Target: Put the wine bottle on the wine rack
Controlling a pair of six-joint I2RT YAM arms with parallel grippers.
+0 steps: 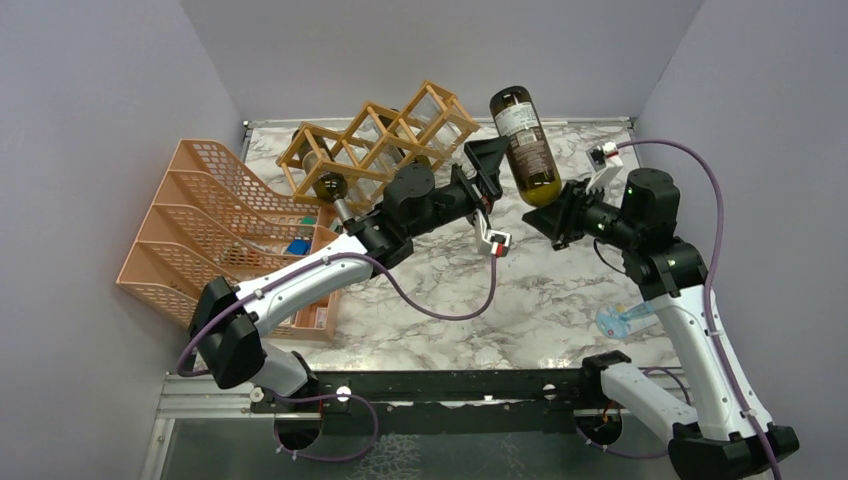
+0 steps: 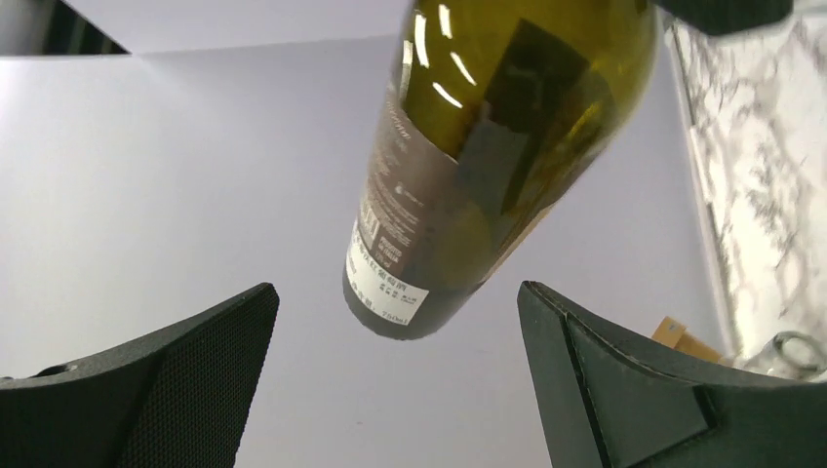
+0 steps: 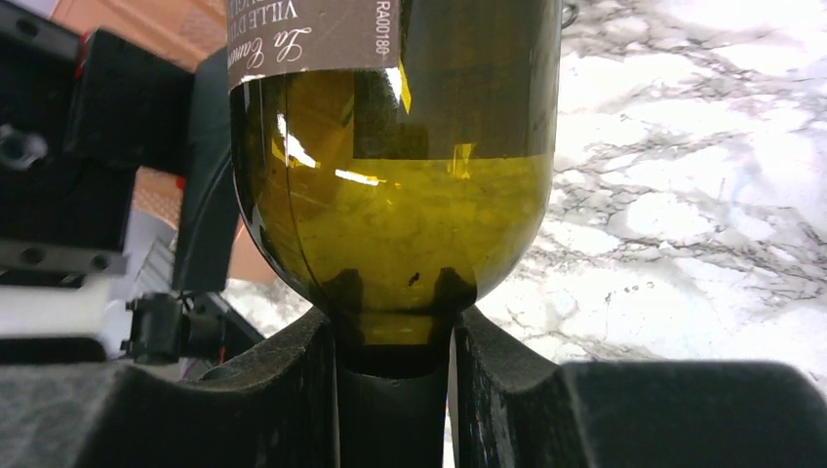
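Walls and table: on my overhead feed I see plain grey walls (image 1: 100, 100) closing in a white marble table (image 1: 560, 300).
Pink organizer: a salmon mesh tiered organizer (image 1: 200, 230) stands at the left edge of the table, beside the left arm.
Wine rack: the tan wooden wine rack (image 1: 380, 140) sits at the far side, left of centre, and its diamond cells run from near-left to far-right.
Bottle in rack: I can make out one dark bottle (image 1: 328, 186) lying in a lower cell at the rack's left end.
Wine bottle: the olive-green wine bottle (image 1: 525, 145) hangs in the air upside down, with its base up and its neck down. It is just right of the rack's far end, and I cannot see it touching the rack.
Right gripper: the right gripper (image 3: 393, 327) is clamped on the bottle's neck just under the shoulder, one finger on each side.
Left gripper: the left gripper (image 1: 495, 165) is spread wide just left of the bottle. In its wrist view the bottle's body sits between the two fingers, clear of both.
Packet: a small bluish clear packet (image 1: 625, 320) lies on the marble near the right arm.
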